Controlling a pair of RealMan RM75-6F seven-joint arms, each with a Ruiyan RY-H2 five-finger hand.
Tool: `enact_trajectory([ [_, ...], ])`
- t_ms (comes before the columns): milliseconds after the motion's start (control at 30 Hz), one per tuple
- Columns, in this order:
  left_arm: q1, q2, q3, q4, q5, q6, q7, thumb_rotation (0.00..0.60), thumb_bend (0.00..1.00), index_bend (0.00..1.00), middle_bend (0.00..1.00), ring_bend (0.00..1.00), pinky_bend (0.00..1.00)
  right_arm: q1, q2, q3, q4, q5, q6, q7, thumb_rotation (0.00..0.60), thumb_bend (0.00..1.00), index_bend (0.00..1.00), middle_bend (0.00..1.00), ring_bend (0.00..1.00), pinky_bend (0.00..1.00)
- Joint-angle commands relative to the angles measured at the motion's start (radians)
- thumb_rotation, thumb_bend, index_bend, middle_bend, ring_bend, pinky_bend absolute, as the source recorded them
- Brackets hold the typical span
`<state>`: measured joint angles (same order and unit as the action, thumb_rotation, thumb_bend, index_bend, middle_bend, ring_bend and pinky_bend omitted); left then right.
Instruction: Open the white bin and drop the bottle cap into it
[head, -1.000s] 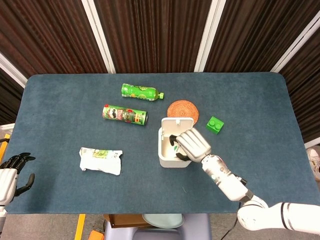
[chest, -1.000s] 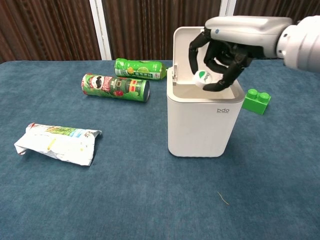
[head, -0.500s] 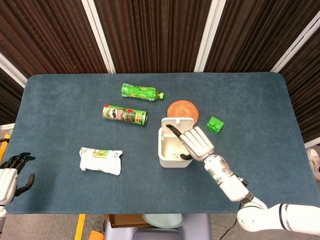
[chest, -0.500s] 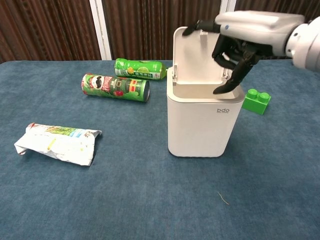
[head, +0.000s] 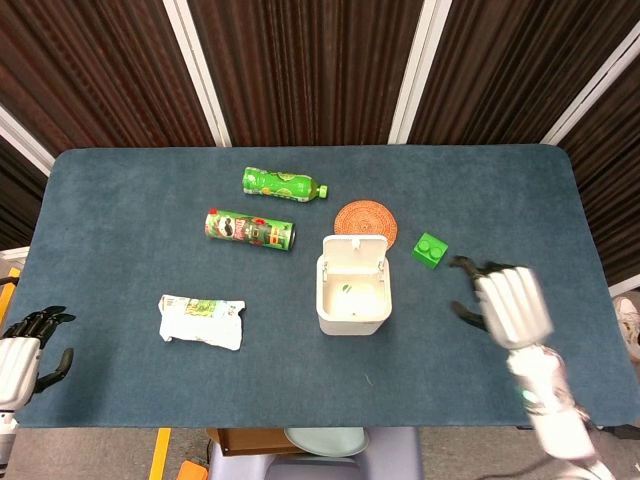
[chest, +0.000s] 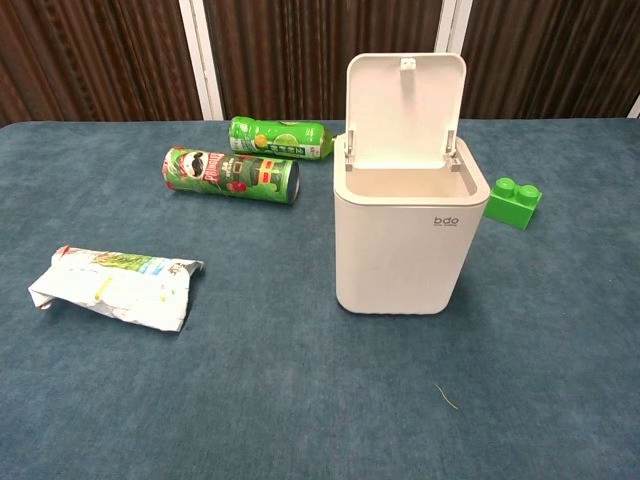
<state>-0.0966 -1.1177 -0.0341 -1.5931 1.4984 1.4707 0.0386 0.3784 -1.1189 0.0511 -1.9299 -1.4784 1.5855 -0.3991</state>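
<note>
The white bin (head: 352, 312) stands mid-table with its lid (head: 355, 245) swung up and back. In the chest view the bin (chest: 400, 245) shows its raised lid (chest: 404, 105) and an open mouth. A small white-and-green bottle cap (head: 347, 291) lies on the bin's floor, visible only in the head view. My right hand (head: 508, 305) hovers to the right of the bin, well apart from it, with its fingers spread and nothing in them. At the table's near left edge, my left hand (head: 22, 352) is open and holds nothing. Neither hand appears in the chest view.
A green bottle (head: 284, 184) and a green crisps can (head: 250, 229) lie behind and to the left of the bin. A crumpled packet (head: 202, 320) lies at front left. A woven coaster (head: 363, 217) and a green brick (head: 430, 249) sit behind and to the right of the bin.
My right hand let the cap fall into the bin, then pulled out of the bin's mouth and moved away to the right. The lid stays up. The left hand has not moved.
</note>
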Motion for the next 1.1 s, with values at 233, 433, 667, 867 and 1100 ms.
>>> enact_trajectory([
  [233,-0.004,-0.013,0.002,-0.004,-0.006,-0.010,0.045,0.600,0.45,0.29,0.21,0.22,0.34,-0.224,-0.084,-0.043,0.345,0.006,0.176,0.229,0.600,0.16,0.54,0.61,0.52,0.69],
  [433,-0.011,-0.025,-0.001,0.009,-0.011,-0.017,0.057,0.600,0.45,0.29,0.21,0.22,0.34,-0.218,-0.114,-0.020,0.419,0.052,0.081,0.281,0.600,0.16,0.46,0.46,0.36,0.54],
  [667,-0.015,-0.034,0.000,0.019,-0.005,-0.020,0.062,0.600,0.45,0.29,0.21,0.22,0.34,-0.220,-0.118,-0.012,0.421,0.047,0.038,0.243,0.600,0.16,0.41,0.39,0.28,0.45],
  [867,-0.016,-0.038,-0.001,0.030,-0.004,-0.016,0.052,0.600,0.45,0.29,0.21,0.22,0.34,-0.229,-0.124,0.006,0.425,0.034,0.040,0.250,0.600,0.16,0.41,0.39,0.28,0.45],
  [1100,-0.015,-0.032,-0.003,0.029,-0.012,-0.019,0.041,0.600,0.45,0.29,0.21,0.22,0.34,-0.219,-0.097,-0.006,0.398,0.050,-0.061,0.249,0.600,0.16,0.39,0.38,0.28,0.45],
])
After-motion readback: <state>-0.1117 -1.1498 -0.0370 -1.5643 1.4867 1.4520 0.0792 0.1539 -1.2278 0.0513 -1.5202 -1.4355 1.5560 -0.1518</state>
